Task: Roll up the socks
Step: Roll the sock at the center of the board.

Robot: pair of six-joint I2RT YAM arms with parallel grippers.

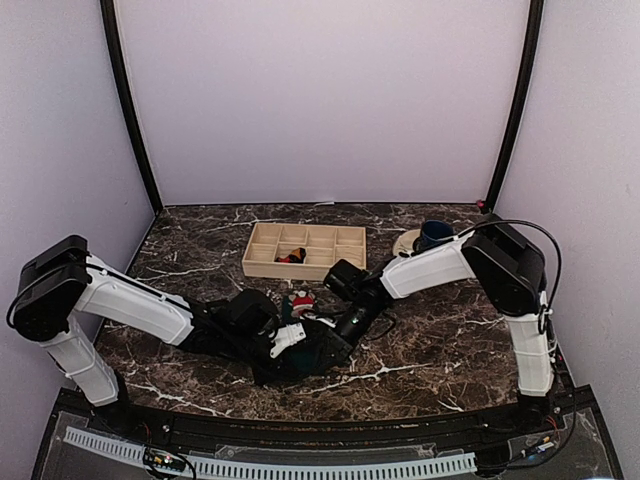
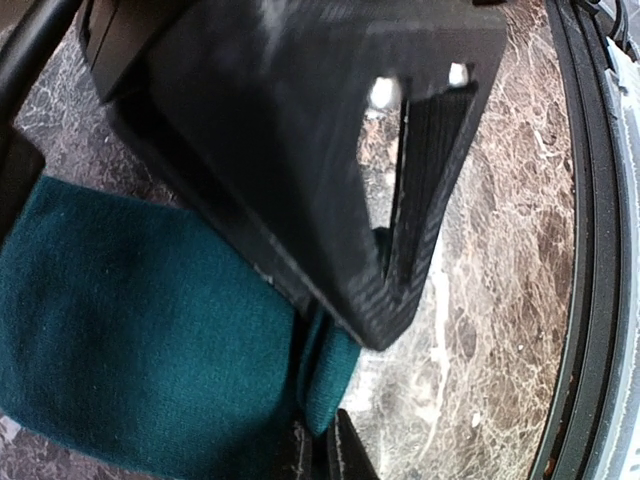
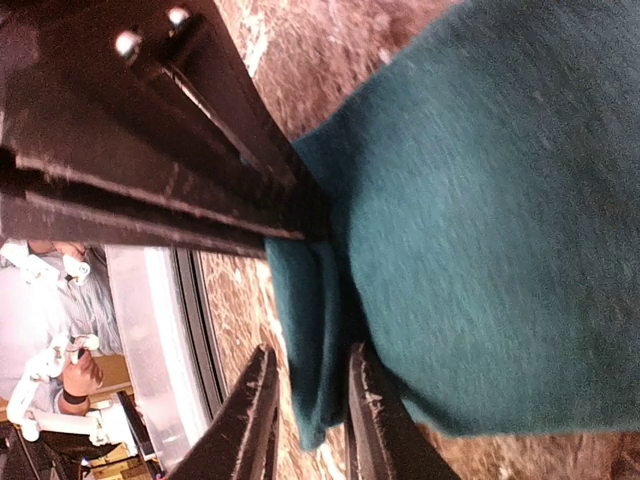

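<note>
A dark teal-green sock (image 2: 130, 330) lies on the marble table between both arms. In the top view it is a dark heap (image 1: 312, 355), with its red-and-white Santa figure (image 1: 300, 300) just behind. My left gripper (image 2: 324, 447) is shut on a folded edge of this sock at its near end. My right gripper (image 3: 310, 385) stands slightly open around a fold of the same sock (image 3: 470, 220); one finger (image 3: 262, 400) is clear of the cloth. The black sock with orange-red diamonds (image 1: 292, 257) lies in the wooden tray.
The wooden compartment tray (image 1: 262, 262) sits behind the arms at mid table. A dark blue cup on a white saucer (image 1: 434, 236) stands to its right. The table's front rail (image 2: 590, 300) runs close to the left gripper.
</note>
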